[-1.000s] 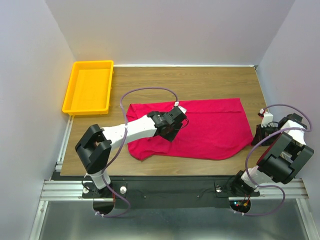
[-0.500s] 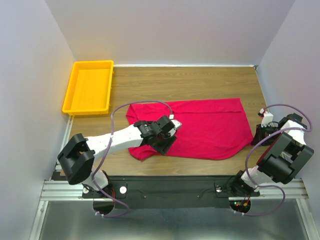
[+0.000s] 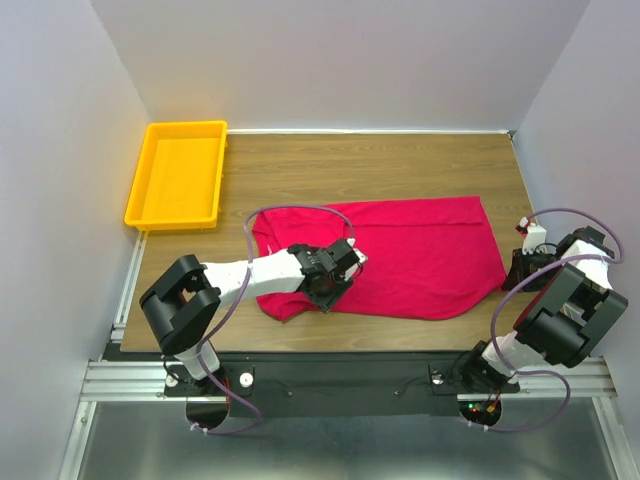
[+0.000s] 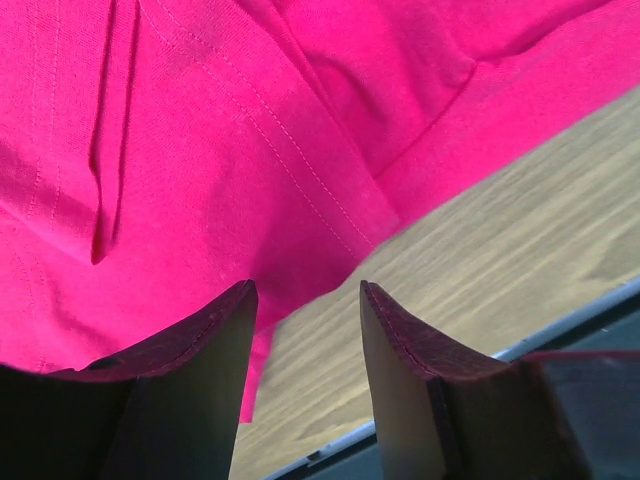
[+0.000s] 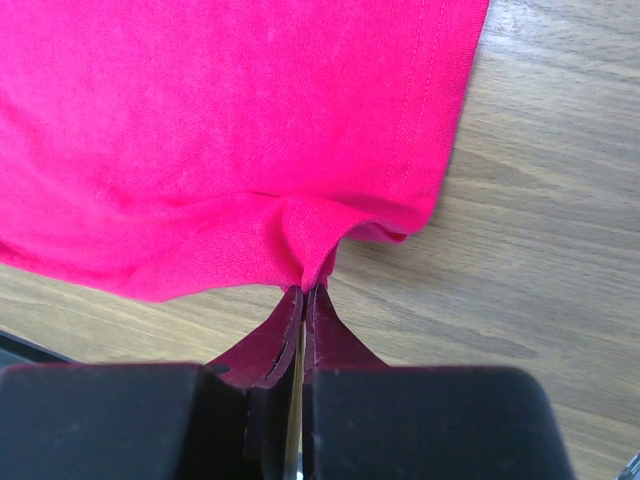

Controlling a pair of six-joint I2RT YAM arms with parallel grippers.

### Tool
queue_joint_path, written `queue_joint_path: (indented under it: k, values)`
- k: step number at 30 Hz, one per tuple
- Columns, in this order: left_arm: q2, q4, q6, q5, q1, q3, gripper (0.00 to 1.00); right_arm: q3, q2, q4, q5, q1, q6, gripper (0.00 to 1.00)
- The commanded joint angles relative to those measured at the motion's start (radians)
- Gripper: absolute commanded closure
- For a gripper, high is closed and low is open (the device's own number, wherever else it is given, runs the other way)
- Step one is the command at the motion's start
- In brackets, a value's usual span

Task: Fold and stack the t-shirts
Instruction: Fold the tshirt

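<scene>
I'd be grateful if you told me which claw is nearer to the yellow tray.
Left. The left claw is over the t-shirt's near edge, diagonally right of the yellow tray; the right claw pinches the t-shirt's right edge, at the opposite side of the table.

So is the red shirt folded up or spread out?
Spread out: the t-shirt lies wide and mostly flat across the table, only its left end rumpled into layers.
</scene>
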Motion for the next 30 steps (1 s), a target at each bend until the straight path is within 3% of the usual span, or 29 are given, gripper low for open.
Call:
queue_joint_path:
  k: [1, 6, 11, 14, 30]
  values:
    - [0.014, -0.012, 0.029, -0.063, -0.014, 0.045, 0.46, 0.011, 0.011, -0.011, -0.023, -0.007, 0.005, 0.99]
    - [0.023, -0.01, 0.035, -0.08, -0.015, 0.059, 0.65, 0.011, 0.006, -0.011, -0.015, -0.007, 0.006, 0.99]
    - [0.005, -0.003, 0.03, -0.085, -0.016, 0.065, 0.93, 0.009, 0.008, -0.011, -0.014, -0.007, 0.006, 1.0]
    - [-0.02, -0.01, 0.029, -0.08, -0.017, 0.071, 1.0, 0.011, 0.005, -0.011, -0.012, -0.007, 0.009, 0.99]
    - [-0.284, -0.021, -0.051, -0.062, 0.084, 0.036, 1.0, 0.058, 0.009, -0.009, -0.011, -0.007, 0.058, 1.0]
